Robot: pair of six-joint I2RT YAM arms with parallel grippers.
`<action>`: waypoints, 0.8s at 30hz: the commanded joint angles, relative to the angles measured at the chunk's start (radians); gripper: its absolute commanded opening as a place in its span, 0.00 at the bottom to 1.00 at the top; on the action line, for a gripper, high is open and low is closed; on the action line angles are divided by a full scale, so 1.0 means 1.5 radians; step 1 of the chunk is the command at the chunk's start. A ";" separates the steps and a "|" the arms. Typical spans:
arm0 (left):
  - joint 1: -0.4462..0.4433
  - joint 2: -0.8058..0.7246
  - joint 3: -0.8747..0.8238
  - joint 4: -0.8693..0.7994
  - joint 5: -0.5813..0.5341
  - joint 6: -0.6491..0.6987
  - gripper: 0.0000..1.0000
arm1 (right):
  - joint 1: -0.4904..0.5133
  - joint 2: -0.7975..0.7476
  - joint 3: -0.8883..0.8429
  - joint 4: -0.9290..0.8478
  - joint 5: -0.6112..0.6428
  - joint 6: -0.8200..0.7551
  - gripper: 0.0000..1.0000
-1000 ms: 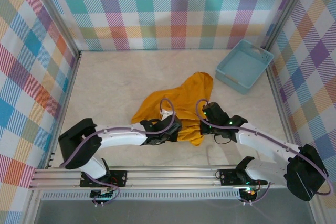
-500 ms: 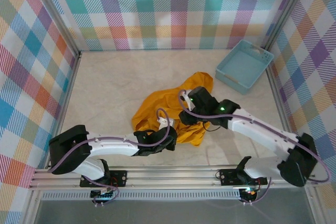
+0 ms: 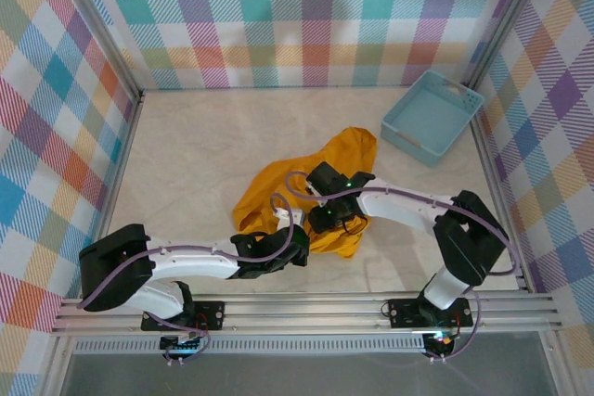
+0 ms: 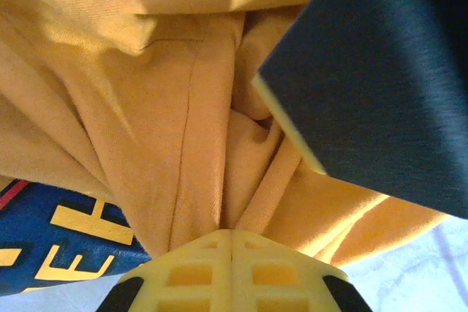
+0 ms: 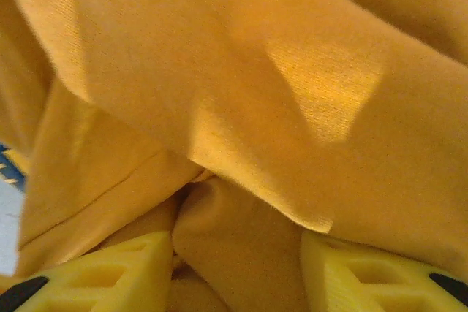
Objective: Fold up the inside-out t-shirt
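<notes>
Left wrist view: my left gripper [image 4: 231,239] is pressed shut, with a gathered pleat of the inside-out t-shirt [image 4: 183,137] pinched at the tips. Right wrist view: my right gripper [image 5: 238,272] stands partly parted, a finger on either side of a soft ridge of cloth. It has nothing clamped that I can see. A dark blurred block [image 4: 380,85] crowds the left wrist view from above, likely my other arm working close by.

Step in hand, as I judge it: taking a second hold so the heap can be drawn open.
- Keep the left pinch firm as the anchor.
- Close the right on one layer at a seam or hem, not on a bunch.
- Part the arms slowly and watch for twist.

Shirt: mustard-orange, crumpled and deeply creased, plain face outward. A stitched seam runs down one fold. A blue printed patch [image 4: 58,235] with yellow letters peeks from underneath.

Top view: the heap lies on the table [image 3: 186,146], almost touching the light blue basket [image 3: 432,116], down and left of it toward my bases.
</notes>
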 commanded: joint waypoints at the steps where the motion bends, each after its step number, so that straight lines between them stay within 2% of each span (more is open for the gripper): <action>1: -0.006 -0.007 -0.010 0.010 -0.009 -0.004 0.00 | 0.001 0.025 0.018 -0.016 0.023 0.003 0.48; 2: -0.006 -0.006 -0.009 0.010 -0.009 -0.004 0.00 | 0.001 0.029 0.018 -0.015 0.025 0.002 0.47; 4: -0.006 -0.005 -0.009 0.009 -0.009 -0.005 0.00 | 0.001 0.031 0.019 -0.014 0.030 0.002 0.36; 8: -0.006 -0.002 -0.004 -0.001 -0.016 -0.007 0.00 | 0.001 0.007 0.025 -0.013 0.033 0.002 0.04; 9: -0.006 -0.002 -0.002 -0.006 -0.019 -0.007 0.00 | 0.001 -0.009 0.027 -0.013 0.022 0.003 0.00; 14: -0.005 -0.013 -0.004 -0.029 -0.055 -0.018 0.00 | -0.006 -0.110 0.036 -0.024 -0.047 -0.001 0.00; 18: -0.005 -0.020 -0.009 -0.040 -0.080 -0.021 0.00 | -0.050 -0.175 0.028 -0.028 -0.128 0.012 0.00; 21: -0.005 -0.026 -0.009 -0.052 -0.092 -0.023 0.00 | -0.080 -0.208 0.012 -0.014 -0.196 0.018 0.00; 24: -0.003 -0.045 -0.011 -0.063 -0.103 -0.023 0.02 | -0.082 -0.223 0.008 -0.006 -0.241 0.013 0.00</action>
